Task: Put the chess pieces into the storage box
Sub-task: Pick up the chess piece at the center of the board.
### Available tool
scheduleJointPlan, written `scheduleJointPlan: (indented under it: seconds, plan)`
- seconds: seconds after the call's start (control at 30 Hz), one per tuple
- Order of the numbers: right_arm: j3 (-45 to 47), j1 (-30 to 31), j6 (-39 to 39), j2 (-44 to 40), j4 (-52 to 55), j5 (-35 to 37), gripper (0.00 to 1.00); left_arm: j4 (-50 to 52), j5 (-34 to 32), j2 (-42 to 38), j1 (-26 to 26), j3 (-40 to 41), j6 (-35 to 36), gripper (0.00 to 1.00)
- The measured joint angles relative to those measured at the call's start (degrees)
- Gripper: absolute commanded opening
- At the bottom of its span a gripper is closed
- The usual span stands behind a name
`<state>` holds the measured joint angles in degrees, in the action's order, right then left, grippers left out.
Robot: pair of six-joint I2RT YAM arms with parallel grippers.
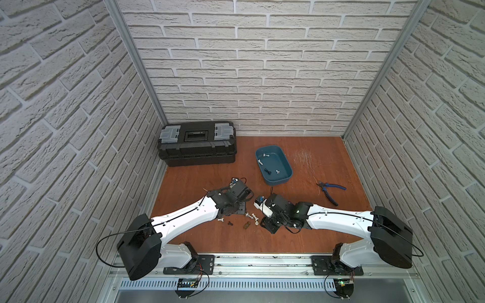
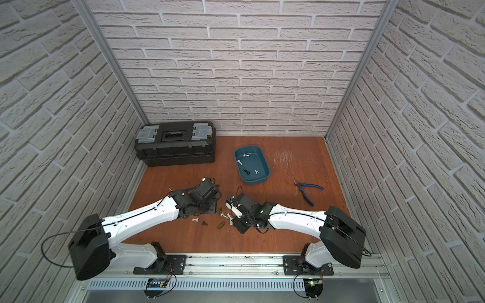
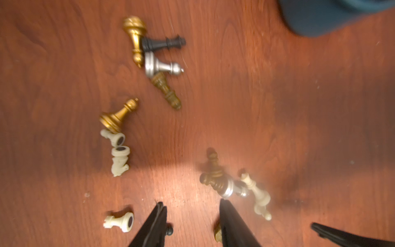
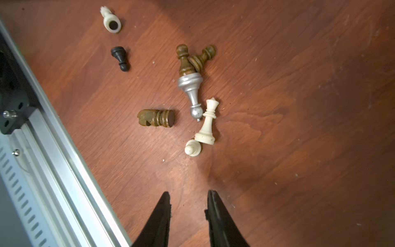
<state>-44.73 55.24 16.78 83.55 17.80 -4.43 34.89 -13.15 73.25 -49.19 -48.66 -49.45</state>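
Here, the left gripper [image 3: 192,213] and right gripper [image 4: 188,203] had jaws apart, holding nothing, over the chess pieces [image 4: 190,85].

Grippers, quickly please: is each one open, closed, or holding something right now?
Left gripper: open, nothing between the jaws.
Right gripper: open, nothing between the jaws.

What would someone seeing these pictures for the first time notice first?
The jumble of mostly toppled chess pieces, white, black, gold and silver, on the red-brown table, with the left gripper and right gripper both open and empty close to them. Behind, right of centre, the teal storage box holds a few pieces. A black toolbox sits in the back left corner and blue-handled pliers lie at the right.
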Motion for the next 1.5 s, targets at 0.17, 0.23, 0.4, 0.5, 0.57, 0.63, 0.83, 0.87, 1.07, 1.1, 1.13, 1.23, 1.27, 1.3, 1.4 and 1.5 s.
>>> scheduleJointPlan:
  seconds: [0.17, 0.23, 0.4, 0.5, 0.57, 0.63, 0.83, 0.87, 1.07, 1.1, 1.13, 1.23, 1.27, 1.3, 1.4, 1.5]
  plan:
    - [-2.38, 0.92, 0.94, 2.75, 0.42, 2.01, 0.36, -0.15, -3.28, -3.91, 0.0, 0.5, -0.76, 0.46]
    - [-3.32, 1.18, 1.2, 3.91, 0.35, 2.4, 0.36, -0.11, -4.22, -5.4, 0.04, 0.87, -0.81, 0.47]
    - [-5.2, 1.73, 1.9, 7.72, 0.39, 2.91, 0.36, 0.33, -5.57, -8.0, 0.42, 1.81, -1.2, 0.47]
    - [-5.99, 2.29, 1.99, 9.33, 0.42, 3.04, 0.35, 0.74, -5.92, -8.87, 0.42, 2.49, -1.46, 0.47]
    - [-6.45, 2.69, 2.08, 9.88, 0.5, 3.19, 0.34, 0.87, -6.05, -9.6, 0.42, 3.26, -1.75, 0.47]
    - [-6.97, 2.91, 2.19, 10.32, 0.57, 3.43, 0.32, 0.98, -6.12, -10.29, 0.42, 4.11, -1.88, 0.47]
    - [-7.87, 3.06, 2.99, 11.58, 0.68, 5.53, 0.27, 1.11, -6.19, -11.17, 0.44, 5.64, -2.73, 0.47]
    - [-8.0, 3.06, 2.99, 11.87, 0.74, 5.88, 0.25, 1.14, -6.19, -11.17, 0.44, 5.79, -2.89, 0.47]
    - [-8.07, 3.13, 3.04, 12.59, 1.11, 6.56, 0.17, 1.14, -6.27, -11.17, 0.44, 6.14, -3.15, 0.47]
    - [-8.09, 3.15, 3.06, 12.59, 1.09, 6.58, 0.16, 1.14, -6.29, -11.17, 0.44, 6.16, -3.15, 0.47]
    - [-8.09, 3.15, 3.06, 12.55, 1.16, 6.56, 0.15, 1.11, -6.29, -11.17, 0.44, 6.19, -3.17, 0.47]
    - [-8.09, 3.17, 2.99, 11.91, 1.68, 6.47, 0.13, 1.05, -6.32, -11.17, 0.44, 6.43, -3.19, 0.47]
    - [-8.09, 3.17, 2.97, 11.41, 1.99, 6.29, 0.12, 1.07, -6.32, -11.15, 0.44, 6.45, -3.21, 0.47]
    - [-8.11, 3.19, 2.95, 10.86, 2.29, 6.12, 0.12, 1.01, -6.32, -11.15, 0.44, 6.47, -3.23, 0.47]
    - [-8.85, 3.23, 2.82, 8.41, 4.13, 5.66, 0.12, 0.81, -6.32, -11.02, 0.44, 6.71, -3.28, 0.47]
    - [-10.58, 3.28, 2.29, 5.38, 6.38, 5.57, 0.11, 0.76, -6.32, -10.69, 0.44, 6.73, -3.26, 0.47]
